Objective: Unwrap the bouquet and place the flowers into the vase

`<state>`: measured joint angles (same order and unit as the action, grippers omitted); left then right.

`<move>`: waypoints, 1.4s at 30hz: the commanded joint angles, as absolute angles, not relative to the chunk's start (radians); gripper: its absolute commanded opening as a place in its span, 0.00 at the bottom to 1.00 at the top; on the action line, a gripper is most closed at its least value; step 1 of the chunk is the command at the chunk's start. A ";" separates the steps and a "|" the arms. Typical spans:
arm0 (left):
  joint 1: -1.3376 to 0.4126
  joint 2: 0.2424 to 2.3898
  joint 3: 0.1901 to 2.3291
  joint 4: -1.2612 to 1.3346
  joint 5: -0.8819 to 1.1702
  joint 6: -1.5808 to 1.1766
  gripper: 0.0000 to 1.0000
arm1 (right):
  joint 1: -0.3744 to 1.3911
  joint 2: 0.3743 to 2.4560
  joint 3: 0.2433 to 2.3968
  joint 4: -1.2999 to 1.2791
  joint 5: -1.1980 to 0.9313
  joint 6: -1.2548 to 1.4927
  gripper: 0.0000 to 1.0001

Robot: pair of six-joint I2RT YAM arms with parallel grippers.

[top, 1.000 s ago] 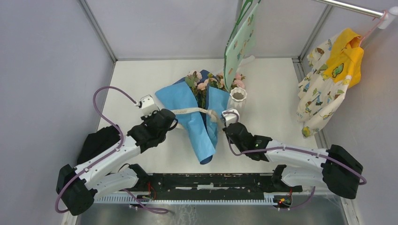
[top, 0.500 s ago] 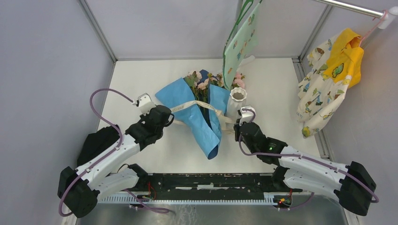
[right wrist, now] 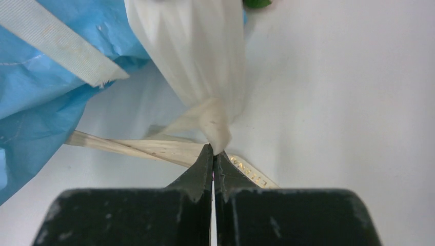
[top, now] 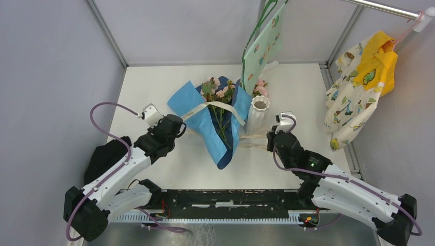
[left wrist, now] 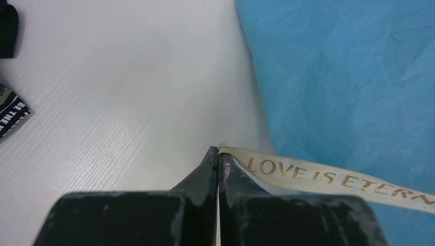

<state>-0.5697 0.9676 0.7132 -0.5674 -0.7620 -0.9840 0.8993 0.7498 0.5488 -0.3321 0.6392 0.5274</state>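
Observation:
The bouquet [top: 218, 120] lies mid-table, its light blue paper [left wrist: 349, 77] spread open with navy inside, and the pink and peach flowers [top: 220, 91] at its far end. The white ribbed vase [top: 259, 114] stands just right of it. My left gripper [top: 179, 125] is shut on the cream ribbon [left wrist: 318, 177], printed in gold, at the paper's left edge. My right gripper [right wrist: 214, 148] is shut on another stretch of ribbon [right wrist: 138, 146] by the foot of the vase [right wrist: 195, 51]. A loose ribbon end [right wrist: 102, 77] lies on the paper.
A green patterned cloth [top: 261, 48] hangs over the back of the bouquet and vase. A yellow and cream garment [top: 359, 87] hangs at the right wall. Grey walls close in the table [top: 154, 87] on three sides.
The left gripper has barely moved and the right gripper has drawn right, pulling the ribbon apart. The ribbon has come loose and the blue paper has shifted and folded more upright.

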 commanded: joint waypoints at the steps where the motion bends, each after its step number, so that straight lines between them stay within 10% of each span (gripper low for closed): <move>1: -0.503 0.924 0.707 -0.726 -1.078 -1.039 0.02 | 0.854 0.676 0.648 -0.611 0.955 0.468 0.00; 8: -0.503 0.804 0.714 -0.829 -1.119 -1.122 0.13 | 0.854 0.621 0.754 -0.683 1.061 0.465 0.02; 20: -0.503 0.775 0.715 -0.823 -1.049 -1.117 0.58 | 0.854 0.670 0.748 -0.611 0.956 0.425 0.45; 42: -0.513 0.881 0.751 -0.258 -0.247 -0.660 0.34 | 0.997 1.186 1.075 -0.142 0.362 0.152 0.46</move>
<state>-0.5064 0.8402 0.7841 -0.3836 -0.4038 -0.7357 0.9920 1.0904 1.0187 -0.2092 0.4545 0.1768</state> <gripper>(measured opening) 0.360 0.458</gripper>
